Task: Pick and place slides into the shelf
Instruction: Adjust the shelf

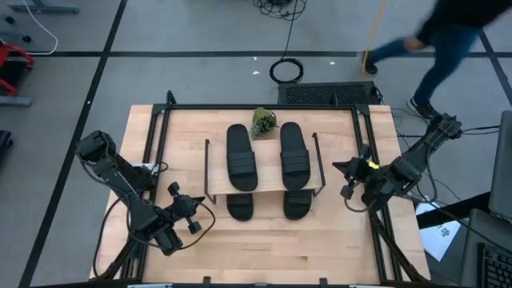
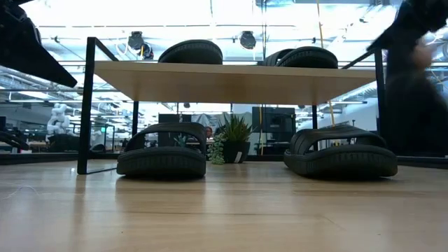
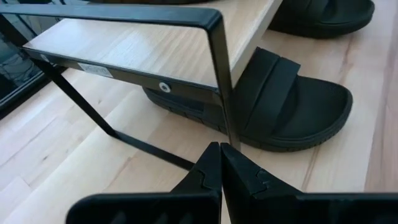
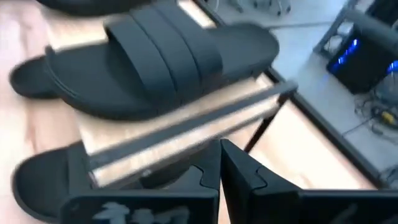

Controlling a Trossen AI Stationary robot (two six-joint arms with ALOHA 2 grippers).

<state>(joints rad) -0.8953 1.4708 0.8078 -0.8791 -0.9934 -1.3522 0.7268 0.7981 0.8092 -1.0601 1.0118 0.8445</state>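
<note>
Wooden tabletop point(image 1: 264, 248) is seen holding the shelf point(image 1: 265, 184); between the closed, empty left gripper point(image 1: 194, 226) and closed, empty right gripper point(image 1: 346, 192), two slides point(image 1: 242, 157) are placed on top, two point(image 1: 240, 206) beneath; the task is judged finished.

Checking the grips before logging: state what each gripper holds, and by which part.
Nothing is held. The left gripper and right gripper are both shut and empty, beside the shelf.
</note>
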